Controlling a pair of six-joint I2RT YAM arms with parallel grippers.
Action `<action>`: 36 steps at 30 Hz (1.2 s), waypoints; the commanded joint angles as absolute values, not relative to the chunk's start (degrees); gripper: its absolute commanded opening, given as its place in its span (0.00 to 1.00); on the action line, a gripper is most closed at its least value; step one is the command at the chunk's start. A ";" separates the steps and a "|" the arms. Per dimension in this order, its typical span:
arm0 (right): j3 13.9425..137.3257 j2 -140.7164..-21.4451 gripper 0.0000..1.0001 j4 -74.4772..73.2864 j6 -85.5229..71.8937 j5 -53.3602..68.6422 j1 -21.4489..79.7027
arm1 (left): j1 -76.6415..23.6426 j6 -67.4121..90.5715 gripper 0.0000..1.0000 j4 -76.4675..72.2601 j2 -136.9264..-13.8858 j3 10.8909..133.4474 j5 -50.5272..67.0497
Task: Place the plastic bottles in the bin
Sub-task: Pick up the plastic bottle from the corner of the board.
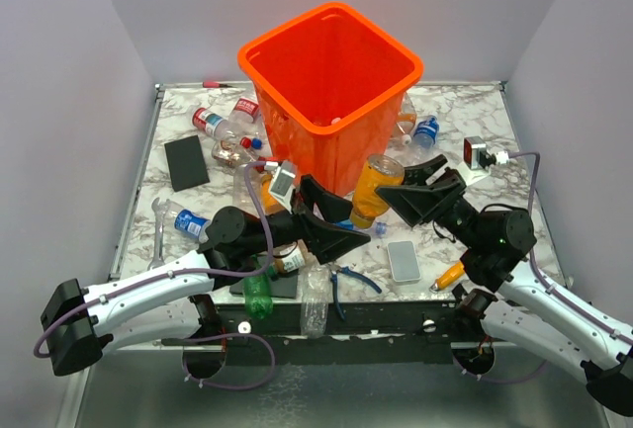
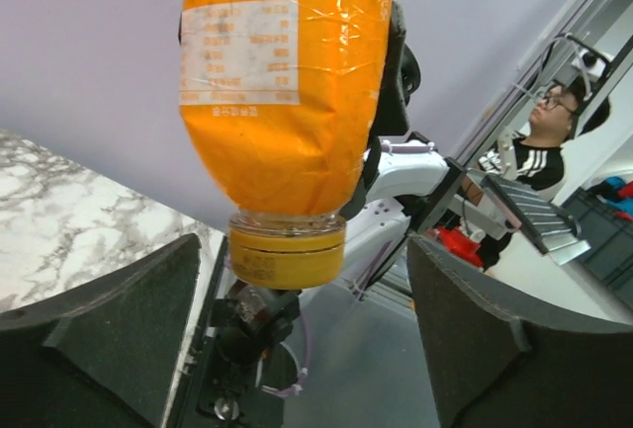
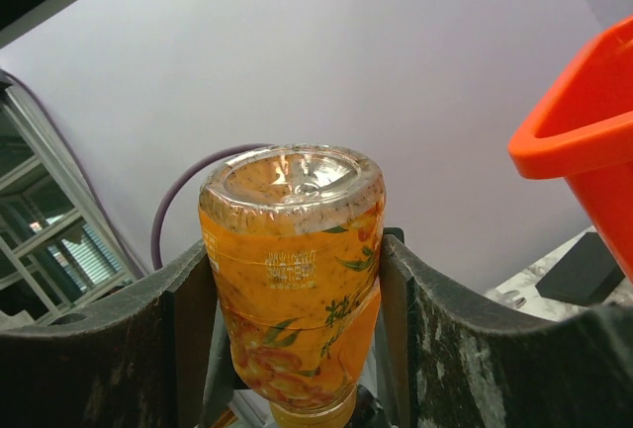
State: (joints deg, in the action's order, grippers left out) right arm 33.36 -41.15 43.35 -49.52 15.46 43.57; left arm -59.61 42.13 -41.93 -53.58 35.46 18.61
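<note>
- Orange from label to cap, the orange-labelled clear plastic bottle (image 1: 376, 189) is clamped between the two black fingers (image 3: 183, 349) of the right gripper (image 1: 396, 183). In the right wrist view we see them pressed against its sides, a little below its base.
- We find this bottle in the air over the middle of the marble-patterned desk (image 1: 465, 122), slightly toward the right edge. It is just in front of the bright orange square plastic bin (image 1: 326, 141), which stands at the middle of the far edge. We cannot tell whether the bottle touches the bin wall.
- Its long axis is close to upright, only a little tipped. The clear base is up and the orange cap (image 2: 287, 255) points down at the desk.
- The left gripper (image 1: 356, 224) is spread wide. Its dark fingers (image 2: 119, 319) stand on either side of the cap, slightly lower, and we see neither touching it.
- The right arm (image 1: 554, 299) comes up from the near-right corner, folds at a dark joint and reaches in toward the middle of the desk, its gripper pointing toward the left edge.
- The left arm (image 1: 148, 290) runs along the near edge from the near-left corner, and its wrist lifts toward the middle with the fingers aimed at the right edge.
- Other small plastic bottles (image 1: 220, 127) lie toward the far-left corner, and a green plastic bottle (image 1: 257, 295) lies at the near edge.
</note>
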 commanded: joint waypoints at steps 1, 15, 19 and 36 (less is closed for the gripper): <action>34.15 -41.22 0.38 47.69 -51.01 17.39 44.03 | -60.12 39.79 0.73 -43.33 -54.05 37.41 16.58; 32.62 -40.18 0.38 44.78 -50.10 18.46 44.00 | -60.21 40.06 0.78 -43.33 -54.06 37.55 14.87; 32.61 -40.10 0.38 44.59 -50.19 19.16 44.01 | -60.21 40.10 0.64 -43.33 -54.86 38.04 15.32; 49.13 -37.21 1.00 6.16 -38.41 24.72 43.99 | -60.47 18.30 0.00 -16.45 -44.98 43.76 11.51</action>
